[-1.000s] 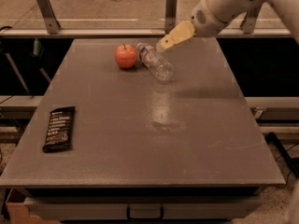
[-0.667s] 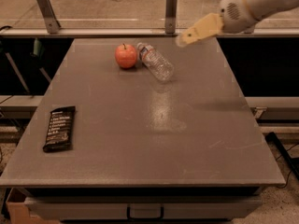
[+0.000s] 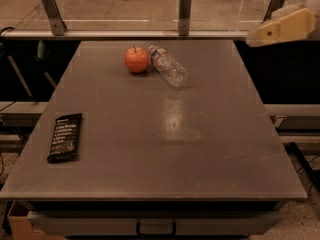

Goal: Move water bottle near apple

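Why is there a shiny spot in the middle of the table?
In the camera view, that pale patch on the table is glare, probably a reflected lamp; the apple and water bottle lie beyond it, and the gripper hangs at the upper right.

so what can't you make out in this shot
- claw, upper right beyond the table: cut off by the camera view's right edge, arm out of view.
- water bottle label: print too small to read.
- bottle cap and apple: too close to tell if touching.
- black snack packet: lettering too small.
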You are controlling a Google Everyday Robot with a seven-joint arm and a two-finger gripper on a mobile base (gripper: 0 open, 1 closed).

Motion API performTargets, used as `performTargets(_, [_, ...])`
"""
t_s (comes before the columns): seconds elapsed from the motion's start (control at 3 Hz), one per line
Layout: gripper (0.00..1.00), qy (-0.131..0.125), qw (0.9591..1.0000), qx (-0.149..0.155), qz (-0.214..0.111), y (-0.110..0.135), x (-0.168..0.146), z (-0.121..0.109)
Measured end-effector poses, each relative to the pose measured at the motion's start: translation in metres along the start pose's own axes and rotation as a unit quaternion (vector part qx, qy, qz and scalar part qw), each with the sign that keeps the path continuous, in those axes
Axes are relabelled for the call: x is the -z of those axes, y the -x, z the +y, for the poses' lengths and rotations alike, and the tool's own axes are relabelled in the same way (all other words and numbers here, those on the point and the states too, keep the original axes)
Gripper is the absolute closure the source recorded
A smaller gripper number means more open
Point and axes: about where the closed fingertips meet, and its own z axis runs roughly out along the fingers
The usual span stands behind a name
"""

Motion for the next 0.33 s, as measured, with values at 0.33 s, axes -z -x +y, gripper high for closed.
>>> performTargets(0.33, [0.00,-0.028,0.9993,0.014,-0.019,-0.0128,0.0466,-0.0060])
